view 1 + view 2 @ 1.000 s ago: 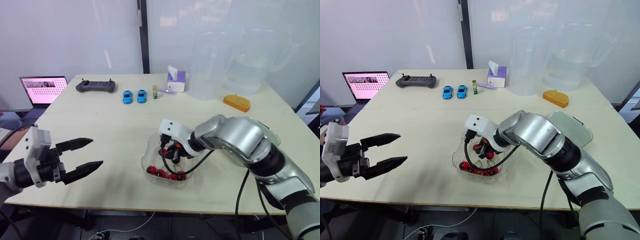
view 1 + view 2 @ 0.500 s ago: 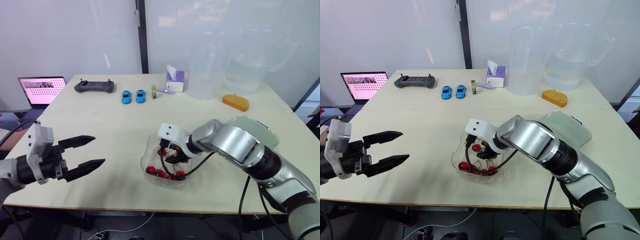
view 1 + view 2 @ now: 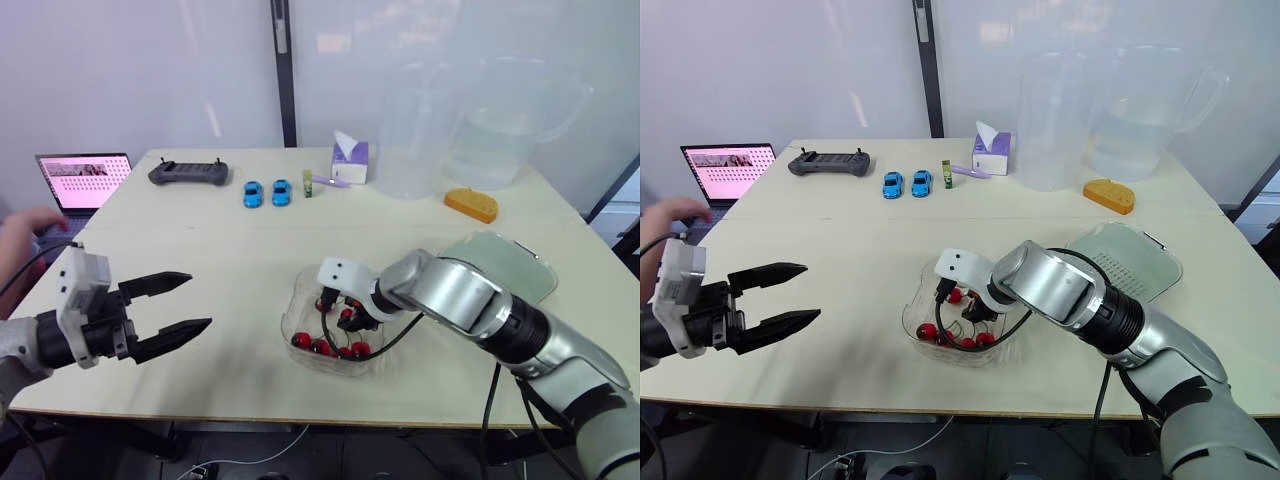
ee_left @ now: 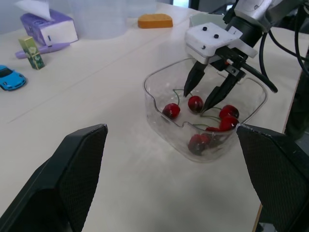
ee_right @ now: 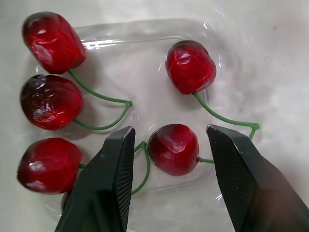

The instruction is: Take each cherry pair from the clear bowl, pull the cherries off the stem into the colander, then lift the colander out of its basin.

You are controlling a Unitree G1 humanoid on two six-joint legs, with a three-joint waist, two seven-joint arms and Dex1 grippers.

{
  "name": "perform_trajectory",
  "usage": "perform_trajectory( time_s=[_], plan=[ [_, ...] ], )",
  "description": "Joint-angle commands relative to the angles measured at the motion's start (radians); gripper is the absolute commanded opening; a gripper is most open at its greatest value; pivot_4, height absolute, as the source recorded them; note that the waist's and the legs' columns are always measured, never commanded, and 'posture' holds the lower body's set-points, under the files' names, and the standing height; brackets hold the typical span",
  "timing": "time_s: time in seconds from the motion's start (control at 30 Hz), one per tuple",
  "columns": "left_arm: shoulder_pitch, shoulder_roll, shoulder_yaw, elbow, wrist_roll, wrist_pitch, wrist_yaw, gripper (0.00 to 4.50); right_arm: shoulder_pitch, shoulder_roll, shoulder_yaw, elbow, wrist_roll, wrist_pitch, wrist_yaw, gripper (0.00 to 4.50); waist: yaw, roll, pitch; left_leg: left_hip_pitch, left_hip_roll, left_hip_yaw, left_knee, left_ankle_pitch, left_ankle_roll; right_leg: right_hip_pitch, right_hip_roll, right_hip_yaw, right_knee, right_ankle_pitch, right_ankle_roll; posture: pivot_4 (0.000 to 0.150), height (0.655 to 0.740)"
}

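1. The clear plastic bowl (image 3: 292, 318) sits on the pale wooden table (image 3: 200, 240), lower centre of the head view. It holds several glossy red cherries joined in pairs by green stems.
2. The right gripper (image 4: 195, 101) reaches down inside the bowl. Its two black fingers stand apart, one on each side of a single red cherry (image 5: 174, 149). They are not clamped on it. A narrow gap shows on each side of the fruit in the right wrist view.
3. Another stemmed pair (image 5: 50, 72) lies in the upper left of that wrist view, away from the fingers.
4. The left gripper (image 3: 198, 300) hangs over the table's left side at lower left of the head view. Its fingers are spread wide and hold nothing, well apart from the bowl.
5. The pale perforated colander (image 3: 1140, 260) rests at middle right, just beyond the right arm.
6. At the far side stand a black handheld controller (image 3: 188, 173), two small blue toy cars (image 3: 267, 193), a purple tissue box (image 3: 352, 162), an orange block (image 3: 472, 205) and two large clear jugs (image 3: 415, 130).
7. An open laptop (image 3: 85, 180) sits at the left edge, with a person's hand (image 3: 22, 235) below it.
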Motion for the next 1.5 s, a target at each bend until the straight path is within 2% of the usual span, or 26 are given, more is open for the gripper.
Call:
perform_trajectory(
  time_s=[0.03, 0.27, 0.3, 0.4, 0.73, 0.83, 0.97, 1.07, 1.27, 1.43, 1.5],
  plan=[
    [-0.006, 0.012, 0.02, -0.019, -0.001, -0.019, 0.006, 4.5, -0.011, -0.004, 0.018, -0.002, -0.028, -0.026, 0.004, 2.54, 0.0, 0.0, 0.0, 0.0, 0.0, 0.0, 0.0, 0.0, 0.0, 0.0, 0.0, 0.0, 0.0, 0.0, 0.0, 0.15, 0.74],
    [-0.006, 0.012, 0.018, -0.021, -0.002, -0.023, 0.01, 4.5, -0.013, -0.009, 0.043, -0.005, -0.042, -0.018, 0.009, 2.54, 0.0, 0.0, 0.0, 0.0, 0.0, 0.0, 0.0, 0.0, 0.0, 0.0, 0.0, 0.0, 0.0, 0.0, 0.0, 0.15, 0.74],
    [-0.006, 0.012, 0.018, -0.022, -0.002, -0.023, 0.01, 4.5, -0.014, -0.011, 0.045, -0.008, -0.043, -0.017, 0.01, 1.96, 0.0, 0.0, 0.0, 0.0, 0.0, 0.0, 0.0, 0.0, 0.0, 0.0, 0.0, 0.0, 0.0, 0.0, 0.0, 0.15, 0.74],
    [-0.006, 0.011, 0.016, -0.02, -0.001, -0.026, 0.009, 4.5, -0.016, -0.012, 0.045, -0.016, -0.043, -0.012, 0.01, 0.92, 0.0, 0.0, 0.0, 0.0, 0.0, 0.0, 0.0, 0.0, 0.0, 0.0, 0.0, 0.0, 0.0, 0.0, 0.0, 0.15, 0.74],
    [-0.022, 0.01, 0.0, -0.006, -0.005, -0.026, 0.011, 4.5, -0.025, -0.033, 0.041, -0.053, -0.047, -0.053, 0.037, 0.92, 0.001, 0.0, 0.0, 0.0, 0.0, 0.0, 0.0, 0.0, 0.0, 0.0, 0.0, 0.0, 0.0, 0.0, 0.0, 0.15, 0.74],
    [-0.05, 0.008, 0.005, 0.01, -0.039, 0.003, 0.036, 4.5, -0.018, -0.129, 0.025, -0.132, -0.068, -0.281, 0.162, 0.92, 0.003, 0.0, 0.0, 0.0, 0.0, 0.0, 0.0, 0.0, 0.0, 0.0, 0.0, 0.0, -0.001, 0.0, 0.0, 0.15, 0.74],
    [-0.139, 0.005, -0.012, 0.05, -0.092, 0.081, 0.125, 4.5, 0.04, -0.277, -0.037, -0.183, -0.209, -0.756, 0.275, 0.92, 0.004, -0.001, 0.0, 0.0, 0.0, 0.0, 0.0, -0.002, 0.003, 0.001, 0.0, -0.001, -0.002, 0.0, 0.001, 0.15, 0.74],
    [-0.239, 0.001, -0.014, 0.115, -0.23, 0.213, 0.21, 4.5, 0.078, -0.254, -0.078, -0.159, -0.29, -0.897, 0.246, 0.92, -0.001, -0.002, 0.0, 0.0, 0.0, 0.0, 0.0, -0.002, 0.003, 0.001, 0.001, -0.001, -0.002, 0.001, 0.001, 0.15, 0.74],
    [-0.402, -0.022, -0.06, 0.195, -0.351, 0.315, 0.262, 4.5, 0.123, -0.193, -0.125, -0.119, -0.545, -1.244, 0.135, 0.92, -0.002, -0.002, 0.0, 0.0, 0.0, 0.0, 0.0, 0.0, 0.0, 0.0, 0.002, 0.0, 0.0, 0.001, 0.001, 0.15, 0.74],
    [-0.488, -0.036, -0.097, 0.245, -0.383, 0.351, 0.263, 4.5, 0.178, -0.148, -0.174, -0.071, -0.728, -1.421, 0.017, 0.92, 0.001, -0.004, -0.001, 0.0, 0.0, 0.0, 0.001, 0.0, -0.001, 0.001, 0.002, 0.0, 0.0, 0.001, 0.001, 0.15, 0.74],
    [-0.538, -0.044, -0.151, 0.274, -0.342, 0.338, 0.233, 4.5, 0.196, -0.133, -0.183, -0.062, -0.784, -1.473, -0.001, 0.92, 0.002, -0.004, -0.001, 0.0, 0.0, 0.0, 0.001, 0.001, -0.001, 0.001, 0.002, 0.0, 0.0, 0.001, 0.001, 0.15, 0.74]
  ],
)
